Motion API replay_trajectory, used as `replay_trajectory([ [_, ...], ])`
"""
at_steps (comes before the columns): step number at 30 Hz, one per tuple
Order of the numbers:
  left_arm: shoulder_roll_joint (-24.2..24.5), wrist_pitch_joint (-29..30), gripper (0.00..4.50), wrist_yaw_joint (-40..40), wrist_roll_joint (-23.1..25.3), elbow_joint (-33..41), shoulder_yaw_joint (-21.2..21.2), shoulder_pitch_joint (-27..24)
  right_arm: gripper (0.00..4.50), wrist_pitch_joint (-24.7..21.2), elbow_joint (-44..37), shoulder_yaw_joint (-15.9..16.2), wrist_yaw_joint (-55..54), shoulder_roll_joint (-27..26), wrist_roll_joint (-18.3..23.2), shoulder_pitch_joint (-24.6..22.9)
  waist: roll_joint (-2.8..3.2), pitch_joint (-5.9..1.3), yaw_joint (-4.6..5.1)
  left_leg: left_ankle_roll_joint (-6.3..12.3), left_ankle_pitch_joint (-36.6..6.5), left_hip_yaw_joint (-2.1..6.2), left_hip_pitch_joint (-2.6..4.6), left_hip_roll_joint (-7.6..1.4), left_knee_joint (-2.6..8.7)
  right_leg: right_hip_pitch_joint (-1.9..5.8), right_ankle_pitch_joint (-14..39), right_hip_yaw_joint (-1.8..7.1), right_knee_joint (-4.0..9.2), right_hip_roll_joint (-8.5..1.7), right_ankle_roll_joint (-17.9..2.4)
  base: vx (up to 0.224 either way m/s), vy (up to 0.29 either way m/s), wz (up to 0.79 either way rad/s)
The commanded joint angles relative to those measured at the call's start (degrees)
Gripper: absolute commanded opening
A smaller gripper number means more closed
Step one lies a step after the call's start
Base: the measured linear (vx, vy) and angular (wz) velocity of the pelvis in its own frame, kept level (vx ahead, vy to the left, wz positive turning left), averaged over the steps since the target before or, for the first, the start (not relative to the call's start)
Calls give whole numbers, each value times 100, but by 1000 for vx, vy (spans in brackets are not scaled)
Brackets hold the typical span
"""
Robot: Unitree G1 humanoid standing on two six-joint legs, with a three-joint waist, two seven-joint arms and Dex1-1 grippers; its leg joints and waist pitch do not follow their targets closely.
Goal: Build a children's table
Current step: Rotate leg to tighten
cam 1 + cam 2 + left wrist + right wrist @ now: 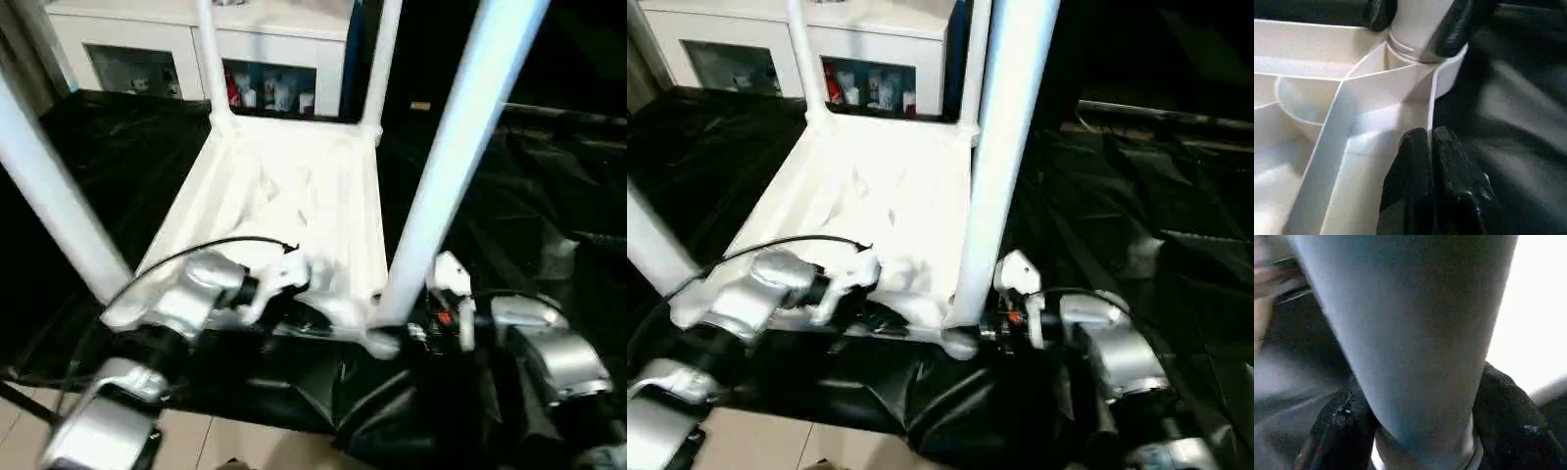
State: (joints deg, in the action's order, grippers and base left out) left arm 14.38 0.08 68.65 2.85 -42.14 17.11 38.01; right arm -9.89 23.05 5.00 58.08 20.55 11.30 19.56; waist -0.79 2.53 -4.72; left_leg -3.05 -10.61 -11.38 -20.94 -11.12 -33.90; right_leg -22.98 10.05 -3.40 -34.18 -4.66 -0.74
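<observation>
Right claw: fingers set either side of the base of the near right leg, pads against the tube just above its socket; closed around it
Left claw: fingers pressed together, pinching the thin outer rim rib of the tabletop just beside that same corner socket
Left claw fingers: black, tips resting on the white rib where it meets the black cloth
Tabletop position: lies upside down on the black cloth, ribbed underside up, stretching away from both claws toward the cabinet
Tabletop long axis: runs from the claws' near edge away to the far edge
Near right leg direction: stands upright from the corner socket between the two claws, leaning slightly to the right as it rises out of the picture
Near left leg: rises from the near corner on the far side of the left claw, leaning left
Far legs: two more tubes stand upright at the far corners, well beyond the claws
Cabinet: white, behind the tabletop's far edge; open shelf compartments hold small jars or figures, too small to identify
Writing: none can be read
</observation>
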Motion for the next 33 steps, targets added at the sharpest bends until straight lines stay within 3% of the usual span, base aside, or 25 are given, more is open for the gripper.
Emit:
replay_trajectory([
  [1, -304, -12, 0, -775, -27, -79, -191, 178, 235, -69, 280, 95, -684, -300, -134, -45, -30, -303, 63, -42, -1628, 141, 92, -222, 460, 231, 2095, 225, 490, -401, -1024, 0, 0, 0],
  [3, -558, 21, 0, -1330, 77, -200, -206, 259, 233, -201, 378, -54, -1399, -616, -188, -75, -2, -299, 137, -83, -1680, 166, 70, -226, 484, 232, 2114, 219, 493, -386, -932, 0, 0, 0],
  [5, -659, 31, 0, -1478, 94, -231, -204, 278, 210, -180, 354, -62, -1586, -710, -239, -114, -34, -302, 188, 22, -1770, 147, 85, -199, 459, 218, 2129, 222, 527, -377, -932, 0, 0, 0],
  [8, -1010, -103, 0, -1912, 254, -465, -92, 368, 205, -165, 448, -95, -2579, -1118, -574, -179, 8, -282, 203, 77, -1801, 132, 94, -190, 461, 184, 2322, 228, 570, -371, -863, 0, 0, 0],
  [12, -1174, -228, 0, -1805, 344, -535, 55, 363, 205, 111, 478, 19, -2762, -1385, -684, -194, 23, -260, 252, 2, -2206, 180, 124, -184, 493, 160, 2929, 192, 650, -381, -643, 0, 0, 0],
  [13, -1119, -220, 0, -1627, 331, -494, 90, 333, 205, 204, 366, 40, -2561, -1329, -606, -221, 50, -270, 261, 5, -2274, 194, 128, -187, 499, 167, 2966, 187, 653, -383, -620, 0, 0, 0],
  [14, -1078, -209, 0, -1542, 326, -477, 105, 320, 237, 234, 306, 40, -2426, -1285, -548, -236, 42, -272, 273, 19, -2288, 192, 122, -192, 505, 168, 2930, 188, 658, -378, -618, 0, 0, 0],
  [18, -849, -231, 0, -960, 202, -354, 145, 246, 275, 197, 6, 2, -1568, -980, -162, -287, 49, -298, 266, 118, -2155, 183, 104, -216, 523, 222, 2283, 197, 603, -373, -834, 0, 0, 0],
  [20, -677, -282, 0, -502, 113, -285, 164, 203, 298, 98, -293, 122, -971, -664, -62, -361, 50, -329, 249, 281, -1747, 155, 61, -224, 498, 276, 1446, 216, 505, -371, -1116, 0, 0, 0],
  [23, -583, -346, 0, -259, 71, -239, 175, 174, 298, 70, -418, 206, -637, -471, 4, -395, 51, -351, 239, 390, -1431, 130, 62, -222, 463, 297, 953, 217, 449, -384, -1326, 0, 0, 0],
  [24, -368, -382, 0, 333, -82, -63, 198, 87, 298, 114, -621, 355, 49, -63, 113, -439, 35, -360, 218, 438, -1307, 129, 59, -217, 453, 333, 847, 206, 438, -389, -1379, 0, 0, 0],
  [27, -225, -332, 0, 701, -190, 92, 196, 19, 298, 74, -691, 388, 416, 160, 189, -429, 79, -371, 160, 656, -976, 92, 48, -258, 420, 317, 333, 200, 364, -364, -1546, 0, 0, 0],
  [30, 108, -98, 0, 1391, -332, 370, 245, -88, 298, 4, -714, 418, 1132, 522, 254, -347, 56, -377, 73, 673, -914, 74, 64, -276, 404, 302, 219, 191, 317, -363, -1658, 0, 0, 0],
  [31, 129, -68, 0, 1433, -334, 379, 248, -91, 298, 17, -701, 430, 1172, 545, 232, -337, 83, -361, 41, 647, -975, 71, 75, -285, 414, 283, 352, 193, 336, -370, -1654, 0, 0, 0],
  [33, 195, -42, 0, 1533, -335, 403, 257, -101, 298, -3, -663, 458, 1305, 597, 220, -301, 61, -347, 8, 555, -1102, 72, 80, -285, 427, 277, 631, 195, 357, -374, -1581, 0, 0, 0],
])
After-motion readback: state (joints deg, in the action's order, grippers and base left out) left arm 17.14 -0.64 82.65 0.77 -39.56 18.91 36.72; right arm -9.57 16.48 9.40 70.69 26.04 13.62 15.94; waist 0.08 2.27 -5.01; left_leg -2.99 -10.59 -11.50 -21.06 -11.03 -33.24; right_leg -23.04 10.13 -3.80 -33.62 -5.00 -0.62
